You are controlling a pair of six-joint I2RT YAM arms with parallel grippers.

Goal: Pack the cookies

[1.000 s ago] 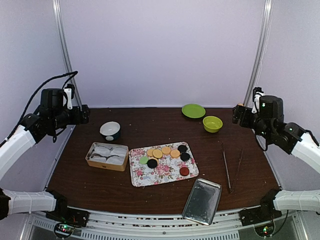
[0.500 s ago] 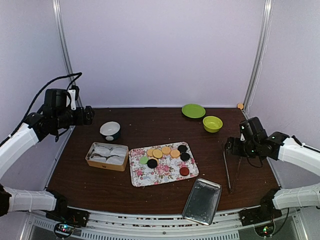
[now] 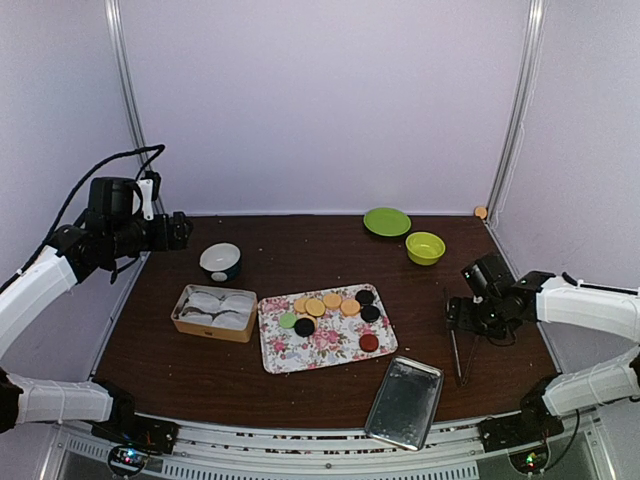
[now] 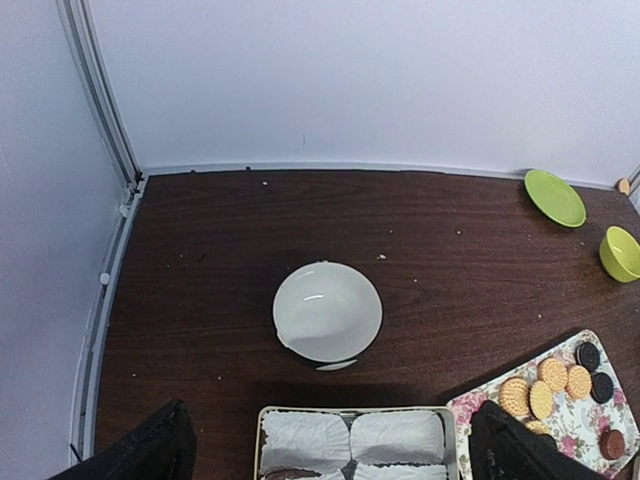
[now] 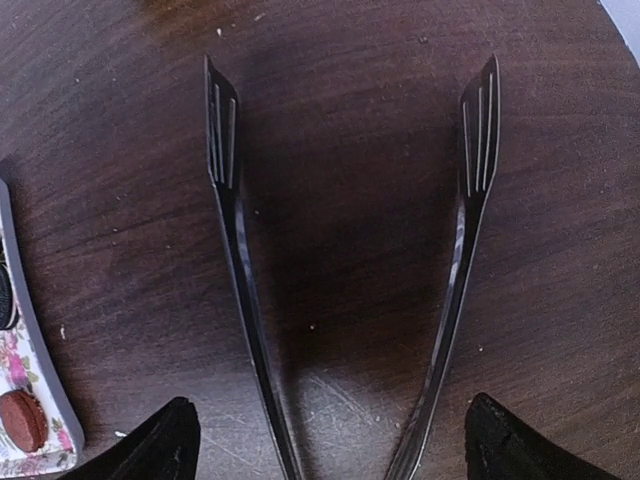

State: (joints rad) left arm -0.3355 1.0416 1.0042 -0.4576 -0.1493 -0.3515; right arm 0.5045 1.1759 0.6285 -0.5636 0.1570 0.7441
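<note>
Ten-odd cookies (image 3: pixel 330 304) are lying on the floral tray (image 3: pixel 322 347), while right of that tray you are hovering the right gripper (image 3: pixel 460 312), fingers spread wide and holding nothing, directly over the tongs (image 5: pixel 240 250), whose long axis is running roughly alongside its right edge.

The cookies (image 3: pixel 332 301) — flat round discs, orange-yellow, black, one dark red, one light green — lie mostly across the floral tray's (image 3: pixel 320 347) far half and middle, the dark red one near its front right corner.

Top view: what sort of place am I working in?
Likely a lab test booth: plain white walls, metal frame posts and a dark table with cookies staged on a floral tray.
</note>
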